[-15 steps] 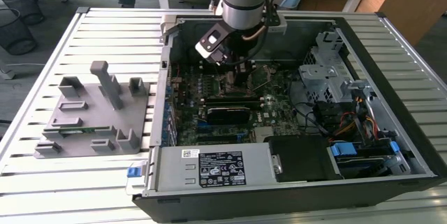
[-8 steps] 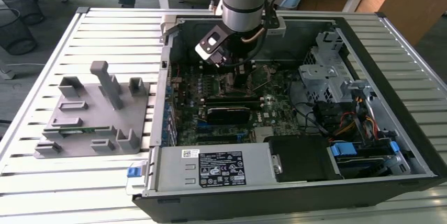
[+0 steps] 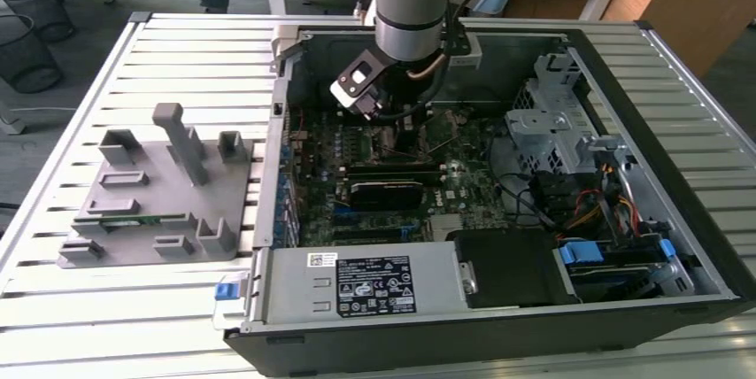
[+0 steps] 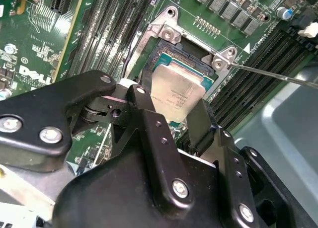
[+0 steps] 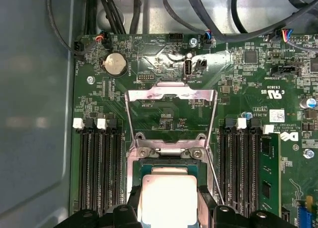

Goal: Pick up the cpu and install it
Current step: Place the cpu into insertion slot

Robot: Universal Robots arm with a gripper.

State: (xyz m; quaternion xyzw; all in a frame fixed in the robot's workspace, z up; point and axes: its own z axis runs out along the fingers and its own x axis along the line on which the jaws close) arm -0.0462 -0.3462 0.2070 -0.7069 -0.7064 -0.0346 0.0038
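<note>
**Cpu (image 4: 181,89) held at the open socket (image 4: 175,53) of the motherboard (image 4: 39,49).**
Gripper (image 4: 169,105) jaws closed on two opposite edges of the cpu; whether it is seated cannot be told. Judged light, stiff, slick-topped and fragile underneath, so an edge hold suits it.

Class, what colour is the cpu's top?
The cpu is silver-grey on top; clearest in the second wrist view.

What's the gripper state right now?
Gripper: closed on the cpu, fingers against two opposite edges, at the open socket.
</note>
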